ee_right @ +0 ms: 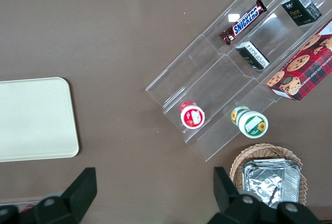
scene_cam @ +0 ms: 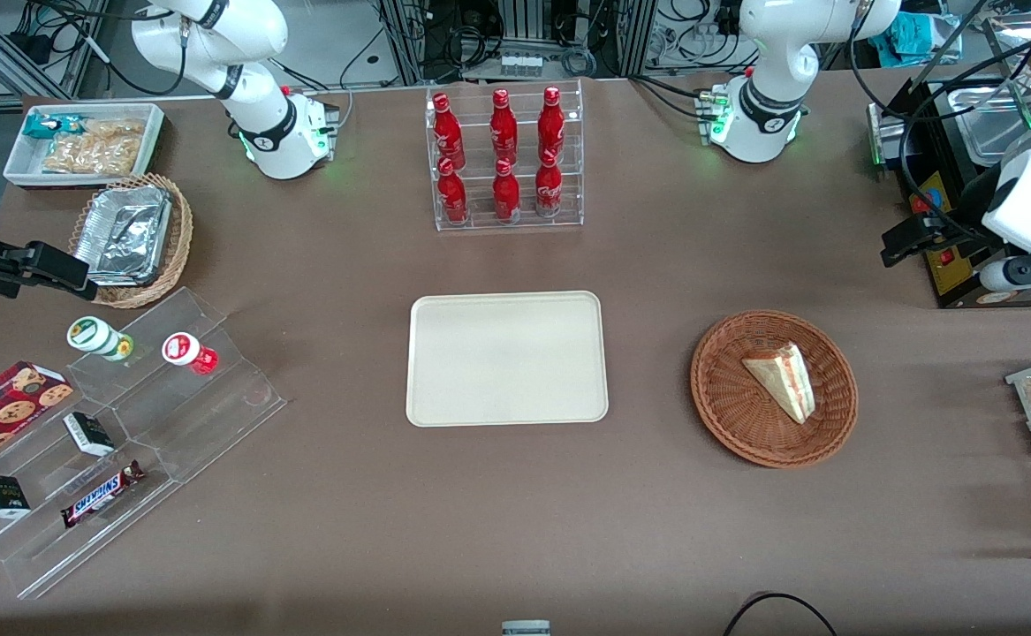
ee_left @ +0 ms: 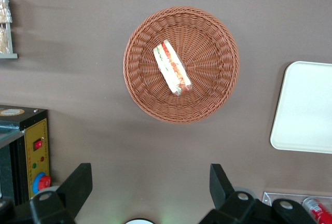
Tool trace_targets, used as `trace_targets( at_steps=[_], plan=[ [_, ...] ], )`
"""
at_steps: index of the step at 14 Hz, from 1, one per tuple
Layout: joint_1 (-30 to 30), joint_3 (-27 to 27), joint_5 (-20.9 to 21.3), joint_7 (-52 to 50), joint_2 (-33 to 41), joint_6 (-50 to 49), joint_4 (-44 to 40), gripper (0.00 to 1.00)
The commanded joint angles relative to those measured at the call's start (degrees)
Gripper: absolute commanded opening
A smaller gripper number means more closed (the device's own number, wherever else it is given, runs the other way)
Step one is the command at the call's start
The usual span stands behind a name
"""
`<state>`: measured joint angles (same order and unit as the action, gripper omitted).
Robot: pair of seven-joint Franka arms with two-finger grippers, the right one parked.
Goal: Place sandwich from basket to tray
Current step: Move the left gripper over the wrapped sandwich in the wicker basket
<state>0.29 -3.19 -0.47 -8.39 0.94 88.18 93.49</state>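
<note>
My jaws (ee_left: pixel 148 185) stand wide and empty, raised above the brown surface (scene_cam: pixel 515 495) toward the working arm's end. The sandwich (scene_cam: pixel 780 378) lies in the basket (scene_cam: pixel 727 415): a pale triangular wedge, its cut edge striped red, orange and green. The basket is round, shallow, reddish-brown woven wicker. The tray (scene_cam: pixel 506 358) is smooth cream plastic, rectangular with rounded corners, well apart from the basket.

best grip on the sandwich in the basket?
Pinch the sandwich from above across its two flat bread faces, mid-length. It stands on edge in the basket, filling stripes up, so the faces are exposed. The open gripper hangs high above the table beside the basket.
</note>
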Motion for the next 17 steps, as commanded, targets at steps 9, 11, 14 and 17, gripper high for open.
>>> trace_targets(
  at_steps=[9,11,14,17],
  plan=[
    [-0.91,0.2,0.91,2.68,-4.64,10.12,9.83,1.0],
    [-0.82,0.2,0.91,2.51,-4.37,18.04,15.9,1.0],
    [-0.82,0.2,0.82,-2.04,-4.72,29.12,23.47,1.0],
    [-1.08,0.12,0.73,-16.51,-6.39,37.39,27.35,1.0]
  ],
)
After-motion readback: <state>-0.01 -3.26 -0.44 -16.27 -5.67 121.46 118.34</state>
